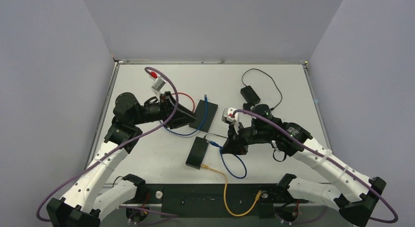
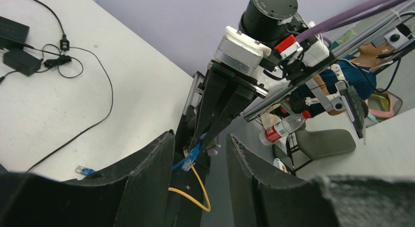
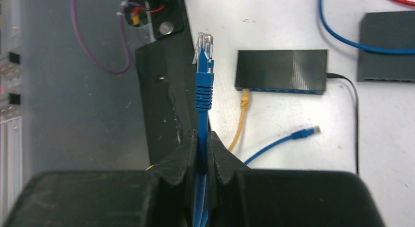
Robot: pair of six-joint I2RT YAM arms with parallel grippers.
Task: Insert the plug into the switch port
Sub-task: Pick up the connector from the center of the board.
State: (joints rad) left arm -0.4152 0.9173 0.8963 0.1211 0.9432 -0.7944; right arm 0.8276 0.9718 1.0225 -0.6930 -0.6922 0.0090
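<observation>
right jaws clenched on a blue cable [image 3: 201, 131], its plug [image 3: 204, 51] held apart from the switch [image 3: 281, 70]. left jaws released, empty. gripped far back, the plug may flex and miss the port [image 3: 288, 90].

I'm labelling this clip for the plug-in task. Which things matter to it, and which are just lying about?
In the job: blue cable with clear plug, pinched in the right gripper; black ribbed switch box, the likely target.
Lying about: yellow cable, already plugged in; second black flat box; red cable; black power adapter with cord.
</observation>
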